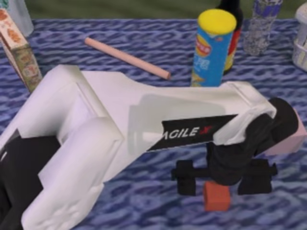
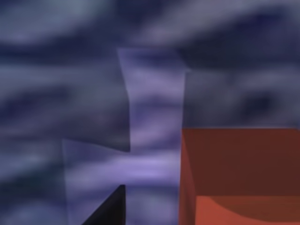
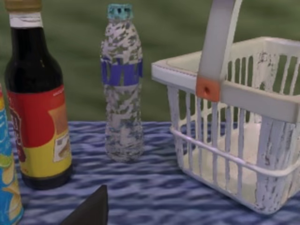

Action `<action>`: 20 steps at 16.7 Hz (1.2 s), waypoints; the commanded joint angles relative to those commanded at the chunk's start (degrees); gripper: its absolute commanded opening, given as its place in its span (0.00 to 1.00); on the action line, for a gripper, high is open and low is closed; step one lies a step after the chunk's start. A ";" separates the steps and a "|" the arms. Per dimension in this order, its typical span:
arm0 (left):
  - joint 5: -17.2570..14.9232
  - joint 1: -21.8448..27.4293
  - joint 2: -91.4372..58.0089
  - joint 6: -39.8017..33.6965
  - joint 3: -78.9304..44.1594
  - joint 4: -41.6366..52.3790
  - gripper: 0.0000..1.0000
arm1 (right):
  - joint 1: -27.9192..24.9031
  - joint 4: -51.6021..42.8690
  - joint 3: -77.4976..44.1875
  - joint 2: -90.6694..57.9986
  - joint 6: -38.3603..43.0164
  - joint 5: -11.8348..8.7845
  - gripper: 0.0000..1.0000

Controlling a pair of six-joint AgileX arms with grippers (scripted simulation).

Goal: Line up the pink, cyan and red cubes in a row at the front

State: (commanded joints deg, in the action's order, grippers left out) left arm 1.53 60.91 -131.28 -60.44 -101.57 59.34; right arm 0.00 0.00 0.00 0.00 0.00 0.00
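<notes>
The orange-red cube [image 1: 217,195] rests on the blue cloth near the front, right of centre. My left gripper [image 1: 219,186] hangs straight over it, open, with its black fingers [image 1: 185,178] spread wide on either side of the cube. In the left wrist view the red cube [image 2: 239,178] fills one corner, a strip of cloth separating it from the one dark fingertip [image 2: 110,208] that shows. A corner of the pale pink cube [image 1: 293,136] pokes out behind the left wrist at the right edge. The cyan cube is hidden. My right gripper [image 3: 133,220] is outside the top view, facing the table's back right.
A long pink rod [image 1: 127,57] lies at the back left, beside a printed box [image 1: 19,52]. At the back right stand a yellow-lidded chip can [image 1: 213,48], a dark sauce bottle [image 3: 37,103], a water bottle [image 3: 123,84] and a white basket [image 3: 234,140].
</notes>
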 joint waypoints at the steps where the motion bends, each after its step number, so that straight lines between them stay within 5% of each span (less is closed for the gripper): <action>1: 0.00 0.00 0.00 0.00 0.00 0.00 1.00 | 0.00 0.00 0.00 0.00 0.00 0.00 1.00; 20: 0.03 -0.62 2.91 -0.25 -10.80 13.86 1.00 | 0.00 0.00 0.00 0.00 0.00 0.00 1.00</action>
State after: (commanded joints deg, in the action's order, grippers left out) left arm 1.56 60.28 -128.37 -60.69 -112.37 73.21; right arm 0.00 0.00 0.00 0.00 0.00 0.00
